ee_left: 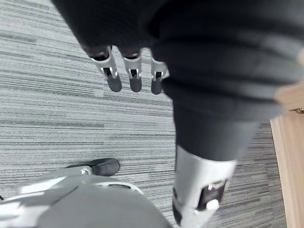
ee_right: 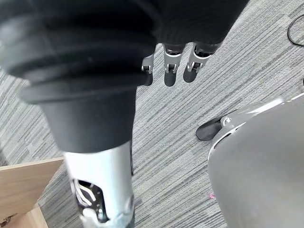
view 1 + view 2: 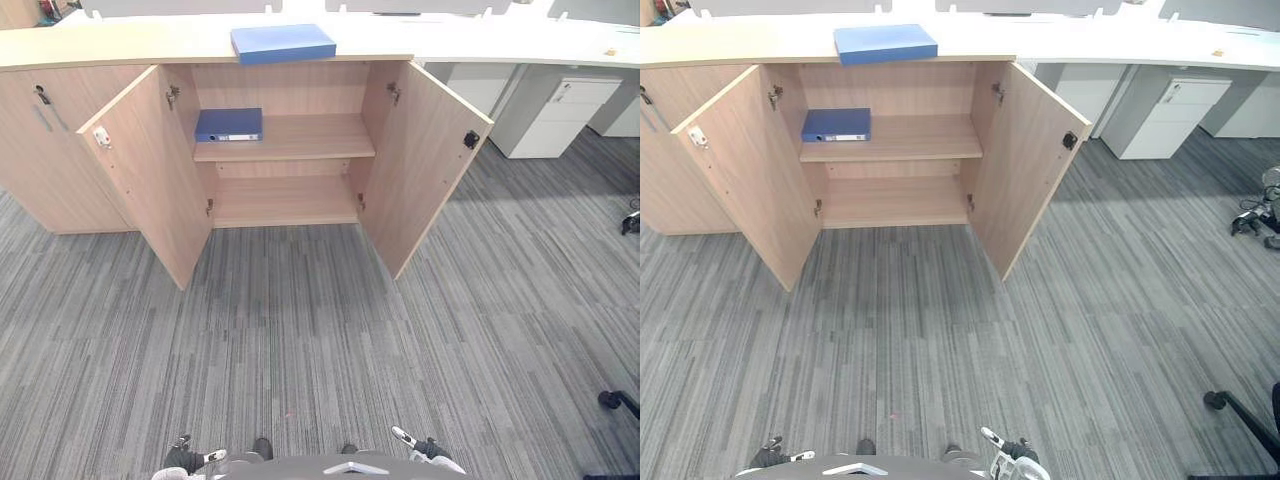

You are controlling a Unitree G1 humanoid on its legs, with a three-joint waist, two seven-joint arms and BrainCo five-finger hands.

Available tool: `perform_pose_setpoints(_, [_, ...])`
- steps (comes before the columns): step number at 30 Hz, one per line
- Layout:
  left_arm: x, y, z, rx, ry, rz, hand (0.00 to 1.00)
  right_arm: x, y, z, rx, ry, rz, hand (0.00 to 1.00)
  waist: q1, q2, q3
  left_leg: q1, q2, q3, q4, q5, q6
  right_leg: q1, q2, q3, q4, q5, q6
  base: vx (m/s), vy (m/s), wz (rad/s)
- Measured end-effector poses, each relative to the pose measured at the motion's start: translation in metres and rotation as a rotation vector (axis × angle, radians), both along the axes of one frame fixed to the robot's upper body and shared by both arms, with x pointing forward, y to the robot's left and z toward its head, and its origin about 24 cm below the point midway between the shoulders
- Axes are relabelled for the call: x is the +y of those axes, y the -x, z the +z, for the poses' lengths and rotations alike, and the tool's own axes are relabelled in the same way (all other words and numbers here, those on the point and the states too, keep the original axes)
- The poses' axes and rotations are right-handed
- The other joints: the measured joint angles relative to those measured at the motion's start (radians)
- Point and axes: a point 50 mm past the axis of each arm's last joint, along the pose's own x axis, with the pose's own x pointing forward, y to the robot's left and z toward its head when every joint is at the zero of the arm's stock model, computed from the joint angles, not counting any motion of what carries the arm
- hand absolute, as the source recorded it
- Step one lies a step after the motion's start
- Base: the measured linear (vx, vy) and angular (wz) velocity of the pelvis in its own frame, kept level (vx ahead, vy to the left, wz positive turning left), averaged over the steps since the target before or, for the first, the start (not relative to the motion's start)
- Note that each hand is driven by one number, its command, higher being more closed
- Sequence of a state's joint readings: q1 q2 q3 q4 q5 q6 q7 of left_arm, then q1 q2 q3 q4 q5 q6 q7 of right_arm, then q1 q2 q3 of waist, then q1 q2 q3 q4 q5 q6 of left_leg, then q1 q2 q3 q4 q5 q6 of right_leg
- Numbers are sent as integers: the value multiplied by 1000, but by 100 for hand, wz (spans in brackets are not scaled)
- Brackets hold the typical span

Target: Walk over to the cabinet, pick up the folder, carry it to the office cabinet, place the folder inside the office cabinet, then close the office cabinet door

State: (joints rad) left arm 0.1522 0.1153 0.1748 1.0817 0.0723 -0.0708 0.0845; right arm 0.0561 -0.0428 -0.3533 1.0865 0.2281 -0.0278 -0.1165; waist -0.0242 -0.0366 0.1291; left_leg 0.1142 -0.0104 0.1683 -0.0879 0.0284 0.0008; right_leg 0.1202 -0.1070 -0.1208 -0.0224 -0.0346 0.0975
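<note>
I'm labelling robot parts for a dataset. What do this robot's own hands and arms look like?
Both look alike: the left hand and right hand have silver fingers with dark rounded tips and a silver thumb set apart. A black ribbed cover wraps the back of each hand and the wrist.

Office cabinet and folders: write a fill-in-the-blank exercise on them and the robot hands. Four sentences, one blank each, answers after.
1. Both doors of the office cabinet stand ____.
2. The light blue folder lies on the cabinet's ____.
3. The dark blue folder lies on the ____ shelf.
4. The left robot hand and the right robot hand hang with straight fingers and hold ____.

Missing words: open; top; upper; nothing.
</note>
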Motion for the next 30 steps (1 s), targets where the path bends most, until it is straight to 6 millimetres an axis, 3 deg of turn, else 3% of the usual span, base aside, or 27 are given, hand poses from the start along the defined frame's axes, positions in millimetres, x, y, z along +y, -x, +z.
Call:
perform_pose_setpoints(8, [1,-1,0,0,-9,-9,0,2,-8,1,-7,9,60,0,10,-6,9,0,-6,42,1,-18,2,-18,-8,25,-9,34,7,91,15,-15])
perform_pose_setpoints(12, [1,-7,1,-15,-10,-16,0,6,-21,4,-34,8,90,0,14,-6,34,9,-12,58,7,-48,7,-28,-23,29,19,8,23,96,13,-12])
perform_pose_setpoints(16, [-1,-15,3,-32,-9,-38,0,6,-26,6,-53,10,91,0,25,-11,58,8,-33,51,51,-106,28,-128,-69,24,289,-92,56,101,65,6])
perform_pose_setpoints(19, [-1,-20,4,-43,-11,-40,0,9,-35,10,-103,13,88,0,29,0,84,13,-25,29,167,-189,57,-287,-101,23,675,-95,35,126,82,15])
perform_pose_setpoints(20, [0,-22,4,-50,-18,-37,0,10,-37,11,-117,17,88,0,29,-9,82,29,-20,17,181,-219,67,-328,-96,20,753,-151,33,201,58,24])
perform_pose_setpoints(23, [0,-24,4,-51,-22,-34,0,10,-39,12,-127,23,107,0,26,-4,82,67,6,-2,167,-242,59,-392,-67,-55,737,-222,14,250,21,15])
perform_pose_setpoints(25, [-1,-30,5,-62,-21,-37,0,11,-45,14,-147,27,109,0,12,3,82,89,34,-15,136,-248,42,-446,-12,-107,576,-203,-19,368,-37,28])
perform_pose_setpoints(26, [-1,-33,6,-70,-21,-40,0,10,-47,14,-152,28,109,0,3,4,82,103,43,-31,123,-255,24,-468,24,-109,479,-158,-40,438,-101,48])
perform_pose_setpoints(28, [-1,-34,6,-72,-20,-38,0,10,-45,14,-151,29,106,0,-8,4,82,142,52,-59,116,-278,-16,-460,63,-90,373,-66,-80,497,-155,64])
perform_pose_setpoints(29, [-2,-34,6,-76,-16,-22,0,8,-41,13,-144,30,93,0,-14,3,81,177,55,-73,124,-297,-49,-433,74,-86,339,49,-124,436,-179,57])
perform_pose_setpoints(30, [-8,-36,5,-84,2,-3,0,5,-43,15,-151,36,84,0,-14,22,80,186,79,-78,137,-306,-63,-422,85,-104,362,29,-124,519,-226,57])
